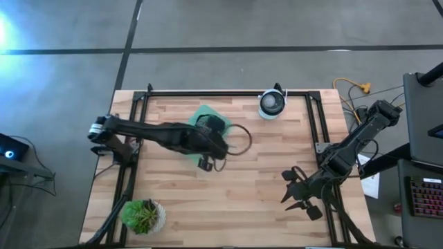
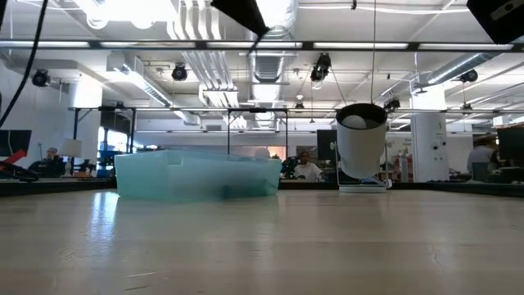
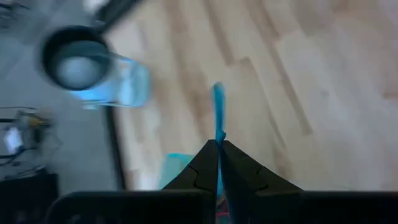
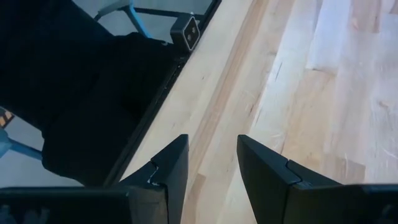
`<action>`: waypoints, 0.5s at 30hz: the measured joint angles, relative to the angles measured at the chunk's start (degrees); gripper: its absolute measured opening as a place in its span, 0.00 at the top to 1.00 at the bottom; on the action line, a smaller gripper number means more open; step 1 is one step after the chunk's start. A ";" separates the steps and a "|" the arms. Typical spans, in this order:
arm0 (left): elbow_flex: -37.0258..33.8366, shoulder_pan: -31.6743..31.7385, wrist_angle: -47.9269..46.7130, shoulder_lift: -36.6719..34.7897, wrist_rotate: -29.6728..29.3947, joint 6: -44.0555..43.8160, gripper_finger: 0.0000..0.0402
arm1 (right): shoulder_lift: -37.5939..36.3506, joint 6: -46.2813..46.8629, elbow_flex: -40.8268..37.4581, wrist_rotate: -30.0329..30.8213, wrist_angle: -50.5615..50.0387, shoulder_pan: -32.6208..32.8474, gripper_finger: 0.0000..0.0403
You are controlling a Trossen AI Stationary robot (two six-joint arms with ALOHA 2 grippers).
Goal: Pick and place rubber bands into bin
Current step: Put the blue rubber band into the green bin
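Note:
My left gripper (image 1: 226,143) hangs above the table's middle, over the right side of the teal bin (image 1: 201,113), and is shut on a rubber band. In the high view the dark loop (image 1: 240,139) by the gripper is its own cable. In the left wrist view (image 3: 217,147) the band is a thin blue strip (image 3: 218,109). The bin (image 2: 196,174) rests on its flat bottom on the wood, and my left arm covers part of it from above. My right gripper (image 1: 296,194) (image 4: 212,144) waits open near the table's right edge with nothing between its fingers. My left gripper pinches the rubber band between its two shut fingers, at one side of the loop (image 3: 218,138). The fingers slant downward from the table's left. The rest of the loop (image 1: 248,138) stands out beyond the fingertips, clear of the table.
A white-and-black round device (image 1: 272,104) (image 2: 361,141) stands at the far edge, right of the bin. A potted green plant (image 1: 143,216) sits at the near left corner. Black frame rails (image 1: 320,131) run along the table's sides. Bare wood lies between the two arms.

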 joint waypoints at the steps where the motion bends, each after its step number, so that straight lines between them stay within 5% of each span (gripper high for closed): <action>1: -0.10 0.13 0.11 -1.46 -0.58 0.02 1.00 | 0.00 0.00 0.02 0.00 0.24 0.00 0.67; 15: -6.70 6.75 -1.29 -10.49 -1.63 -2.05 1.00 | 0.02 -1.49 0.02 0.18 0.34 0.00 0.67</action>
